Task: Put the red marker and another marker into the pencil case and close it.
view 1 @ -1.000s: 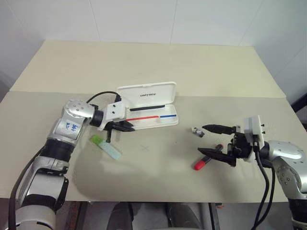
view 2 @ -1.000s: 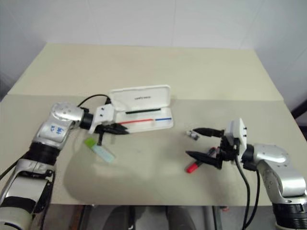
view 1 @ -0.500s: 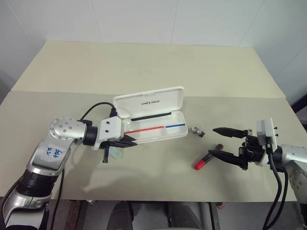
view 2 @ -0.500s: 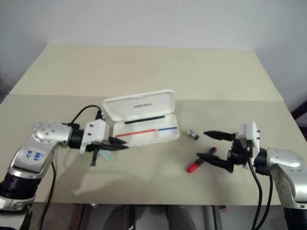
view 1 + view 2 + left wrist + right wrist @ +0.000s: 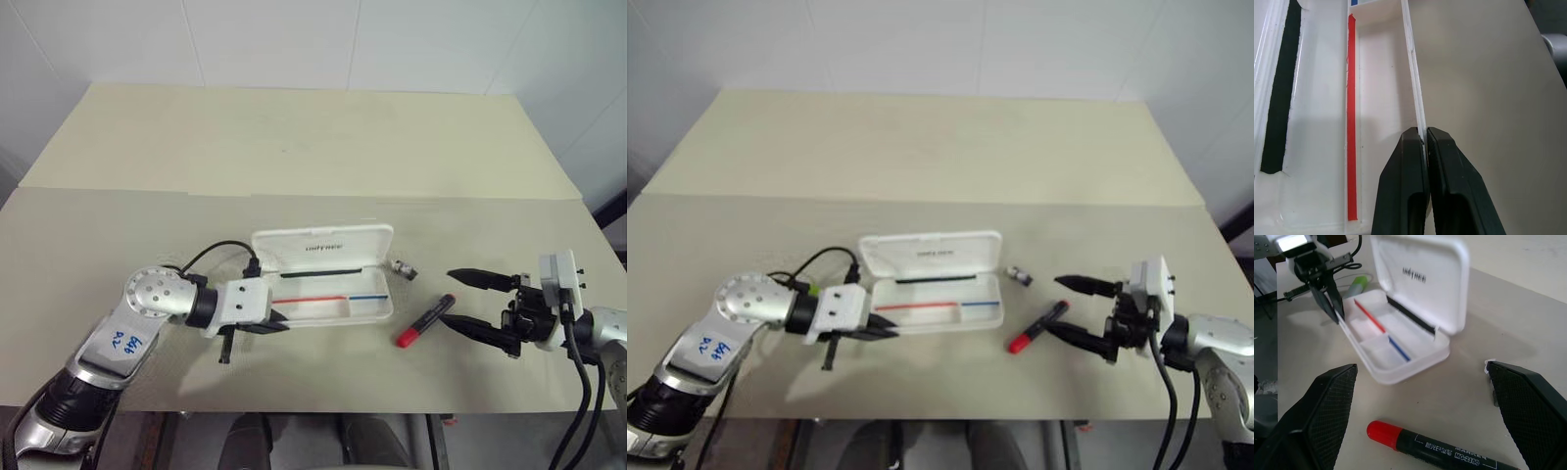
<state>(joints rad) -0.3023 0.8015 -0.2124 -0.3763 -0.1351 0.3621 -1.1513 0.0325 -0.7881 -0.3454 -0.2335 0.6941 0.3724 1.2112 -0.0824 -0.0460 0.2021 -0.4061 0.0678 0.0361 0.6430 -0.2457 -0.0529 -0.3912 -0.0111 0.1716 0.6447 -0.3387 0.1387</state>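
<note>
The left claw (image 5: pixel 1425 147) is clamped shut on the near wall of the open pencil case (image 5: pixel 328 294), which has been dragged nearer the bench (image 5: pixel 294 147) front edge and toward the red marker (image 5: pixel 425 320) since a second ago. The right claw (image 5: pixel 475 302) stands fully open and empty, withdrawn to 3 o'clock of that marker, which lies just off the case's 4 o'clock corner. The mint marker's green end (image 5: pixel 1357 282) shows beyond the case's far end.
</note>
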